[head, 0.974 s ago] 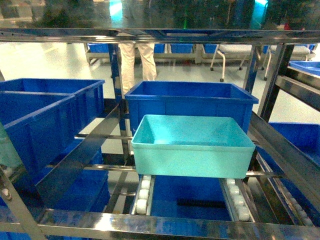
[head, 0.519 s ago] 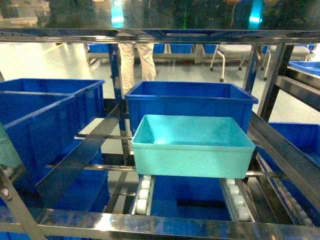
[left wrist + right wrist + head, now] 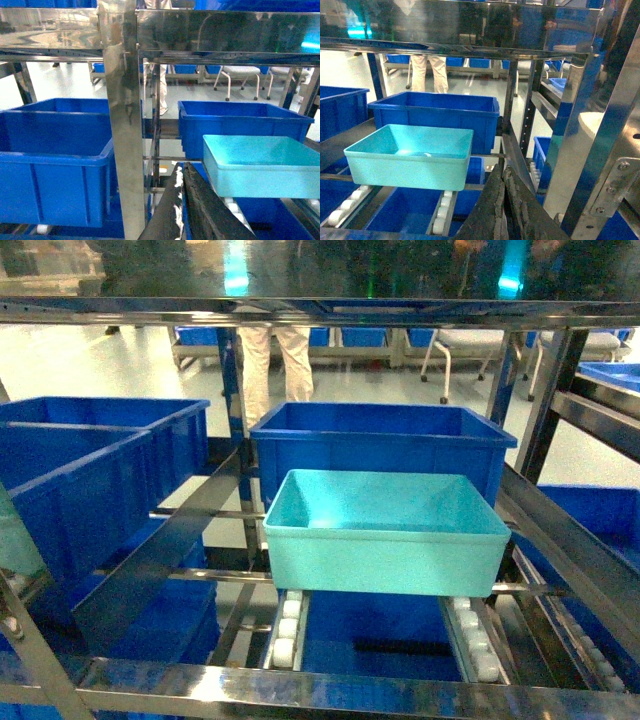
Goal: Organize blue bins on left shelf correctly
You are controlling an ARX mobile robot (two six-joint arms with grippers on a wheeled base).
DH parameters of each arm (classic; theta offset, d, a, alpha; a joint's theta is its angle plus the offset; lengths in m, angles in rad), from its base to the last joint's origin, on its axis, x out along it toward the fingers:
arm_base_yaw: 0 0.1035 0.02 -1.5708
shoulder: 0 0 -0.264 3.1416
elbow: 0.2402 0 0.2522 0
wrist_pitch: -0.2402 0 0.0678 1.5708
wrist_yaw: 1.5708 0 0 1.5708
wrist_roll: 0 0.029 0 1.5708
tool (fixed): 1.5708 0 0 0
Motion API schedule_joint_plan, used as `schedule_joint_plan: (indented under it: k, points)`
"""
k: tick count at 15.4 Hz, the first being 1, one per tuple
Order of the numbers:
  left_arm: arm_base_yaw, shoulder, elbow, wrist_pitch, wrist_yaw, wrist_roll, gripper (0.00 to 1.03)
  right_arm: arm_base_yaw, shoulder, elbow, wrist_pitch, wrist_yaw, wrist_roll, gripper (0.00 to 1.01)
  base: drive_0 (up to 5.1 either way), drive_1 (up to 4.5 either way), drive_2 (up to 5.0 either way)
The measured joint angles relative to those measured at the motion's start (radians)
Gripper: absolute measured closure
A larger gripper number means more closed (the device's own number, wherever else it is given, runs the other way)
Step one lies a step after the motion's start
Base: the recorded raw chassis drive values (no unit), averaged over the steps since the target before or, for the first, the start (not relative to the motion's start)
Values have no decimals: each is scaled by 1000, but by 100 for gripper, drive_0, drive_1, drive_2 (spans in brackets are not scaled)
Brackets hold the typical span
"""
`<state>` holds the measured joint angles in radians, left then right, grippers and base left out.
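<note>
Stainless-steel left shelf (image 3: 330, 690) with white rollers (image 3: 286, 630), pale glossy floor behind. Turquoise blue bin (image 3: 385, 530) empty on roller track, touching dark blue crate (image 3: 380, 435) behind. Left gripper (image 3: 186, 200) and right gripper (image 3: 504, 205) both pressed together, holding nothing.

The light turquoise bin (image 3: 385, 530) is a smooth plastic tub with tapered walls and a flat rim. It stands upright and empty on the white roller tracks in the middle lane of the steel flow rack (image 3: 300, 692), near the front rail. Its far wall stands just before a dark blue crate (image 3: 380, 440).
</note>
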<state>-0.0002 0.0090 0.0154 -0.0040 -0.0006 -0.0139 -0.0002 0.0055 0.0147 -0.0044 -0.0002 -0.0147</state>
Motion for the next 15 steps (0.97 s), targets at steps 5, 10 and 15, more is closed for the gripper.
schedule_joint_plan:
  k: [5,10,15]
  points:
    - [0,0,0,0,0,0,92,0,0,0,0,0,0,87,0,0,0]
    - [0,0,0,0,0,0,54,0,0,0,0,0,0,49,0,0,0]
    - [0,0,0,0,0,0,14,0,0,0,0,0,0,9,0,0,0]
